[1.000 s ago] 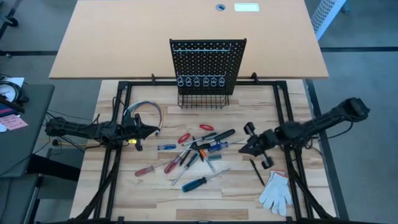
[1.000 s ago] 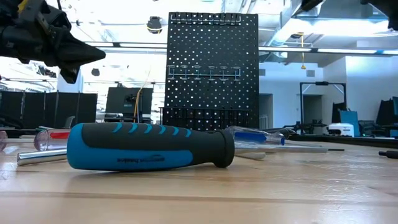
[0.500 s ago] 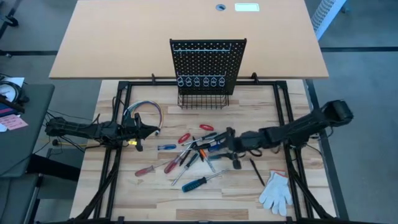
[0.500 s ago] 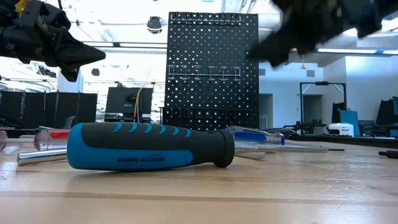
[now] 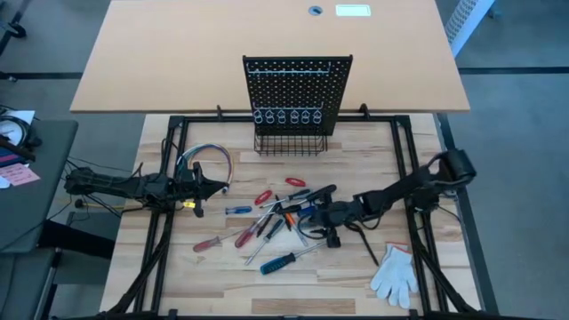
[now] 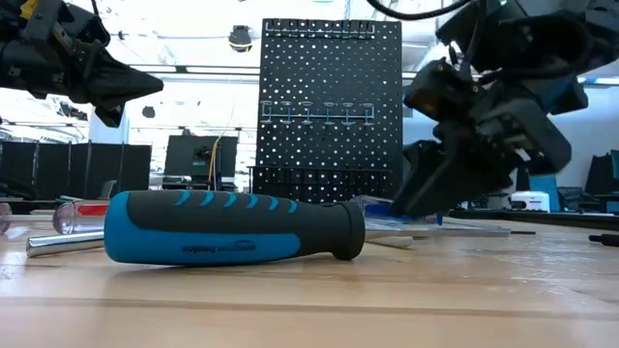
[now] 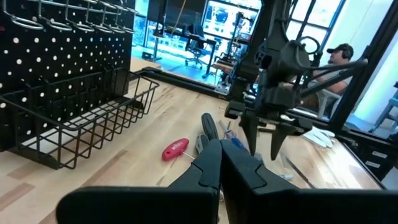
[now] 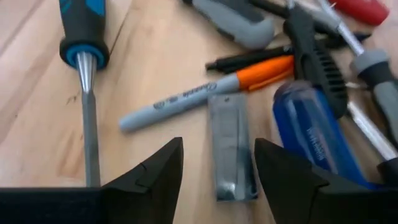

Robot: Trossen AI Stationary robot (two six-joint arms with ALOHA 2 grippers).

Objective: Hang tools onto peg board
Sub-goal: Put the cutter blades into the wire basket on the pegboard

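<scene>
Over the tools (image 5: 280, 218), the right gripper (image 5: 320, 218) reaches low, jaws apart; left gripper (image 5: 220, 185) waits, jaws closed.

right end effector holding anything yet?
No. In the right wrist view the right end effector is open, its fingers either side of a flat grey metal piece lying on the table, not gripping it.

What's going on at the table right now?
The right gripper is open, low over the pile of tools, its fingers straddling a small flat grey metal piece beside an orange-capped marker. Nothing is gripped. The left gripper is shut and waits near the wire bundle. The peg board holds no tools.
</scene>
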